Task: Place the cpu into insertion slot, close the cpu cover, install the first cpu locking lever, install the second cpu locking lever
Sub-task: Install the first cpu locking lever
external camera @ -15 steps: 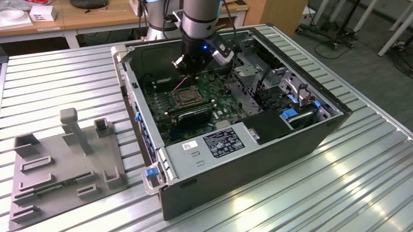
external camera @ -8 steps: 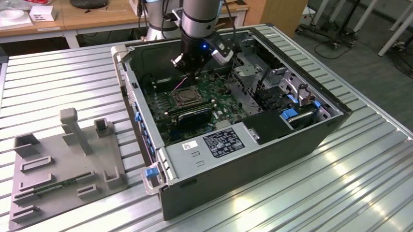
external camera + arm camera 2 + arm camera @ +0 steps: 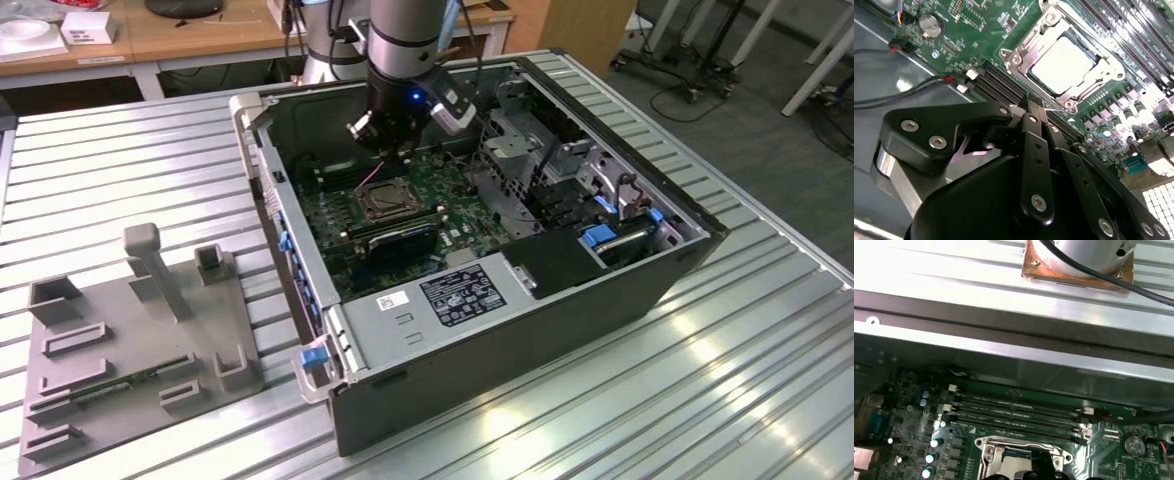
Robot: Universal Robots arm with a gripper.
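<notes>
Jaws closed, fingertips meeting with nothing seen between them: so my gripper shows in the exterior view. It hangs inside an open computer case over the green circuit board. The insertion slot lies on that board a little nearer the camera than my fingertips, close to them but apart.

In the second wrist view my gripper narrows to one shut point above the long black memory slots. Just beyond that point the cpu sits flat in the insertion slot. The cpu cover lies down around it as a silver frame. I appear to touch neither.

In the first wrist view the dark tip of my gripper overlaps the cpu cover. The memory slots run just beyond it.
</notes>
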